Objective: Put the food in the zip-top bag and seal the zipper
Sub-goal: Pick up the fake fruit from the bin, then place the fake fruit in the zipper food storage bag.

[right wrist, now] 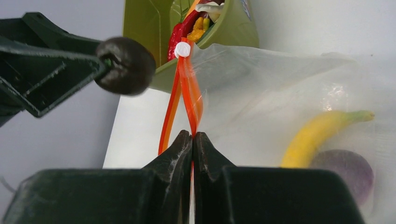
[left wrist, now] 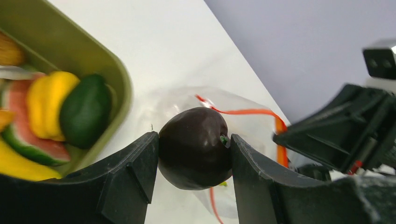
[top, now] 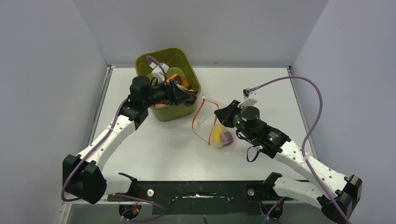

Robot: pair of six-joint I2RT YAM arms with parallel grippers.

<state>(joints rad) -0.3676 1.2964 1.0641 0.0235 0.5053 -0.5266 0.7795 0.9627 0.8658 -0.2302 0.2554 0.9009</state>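
Bag (right wrist: 280, 84) holds two foods (right wrist: 317, 133); left end effector (left wrist: 195, 156) clamps one plum (left wrist: 194, 140), right end effector (right wrist: 192, 136) pinches zipper (right wrist: 183, 88).

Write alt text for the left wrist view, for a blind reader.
The left gripper clamps a dark round toy fruit, in front of the clear zip-top bag with its red-orange zipper. At left, an olive-green bin holds more toy food.

You find no legible text, brand or number in any view. Olive-green plastic bin (right wrist: 232, 29): small bluish patch on outer wall at top rim, too blurred to read.
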